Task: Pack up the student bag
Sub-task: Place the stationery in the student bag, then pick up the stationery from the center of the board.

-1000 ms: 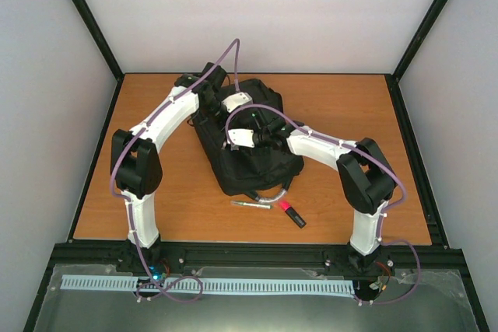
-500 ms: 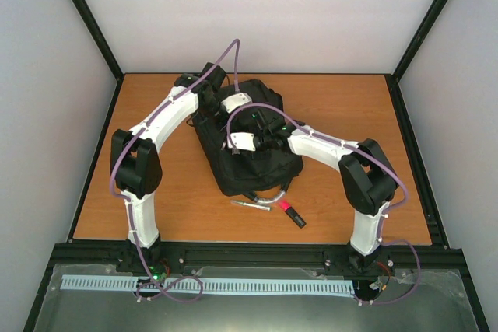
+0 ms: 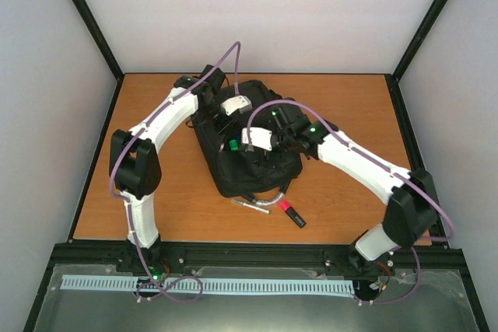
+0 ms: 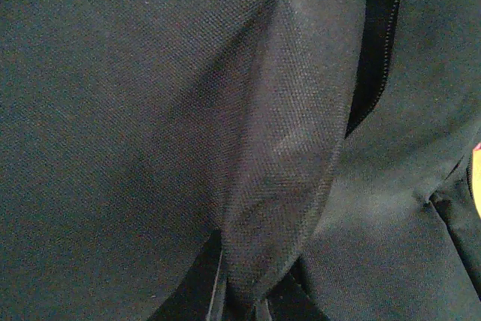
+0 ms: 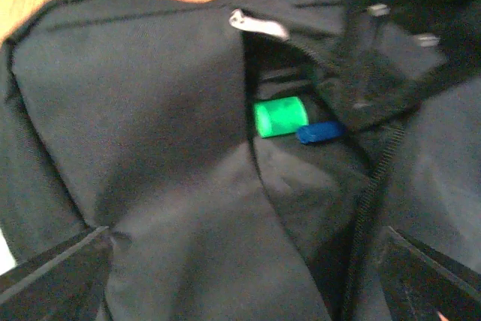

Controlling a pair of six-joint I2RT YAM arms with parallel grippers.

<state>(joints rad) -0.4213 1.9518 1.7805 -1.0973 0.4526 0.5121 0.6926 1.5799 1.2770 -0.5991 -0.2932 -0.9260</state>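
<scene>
The student bag (image 3: 253, 172), a black backpack, lies in the middle of the table with a pocket unzipped. In the right wrist view a green cylinder (image 5: 279, 116) and a small blue item (image 5: 319, 132) lie inside that opening, below a silver zipper pull (image 5: 258, 25). My right gripper (image 5: 240, 287) hovers open just above the bag's fabric (image 5: 173, 208), its fingers spread wide with nothing held. My left gripper (image 4: 252, 310) is shut on a fold of the bag's fabric (image 4: 285, 148) near the bag's far end (image 3: 224, 120), holding it up.
On the table in front of the bag lie a silver pen (image 3: 249, 204) and a pink highlighter (image 3: 292, 214), next to the bag's grey loop handle (image 3: 274, 197). Bare wooden tabletop (image 3: 156, 184) extends left and right; black frame posts border it.
My right gripper has opened and drawn back a little to the right, its elbow swinging out right. The green cylinder now shows in the bag's opening. The left gripper keeps its hold.
</scene>
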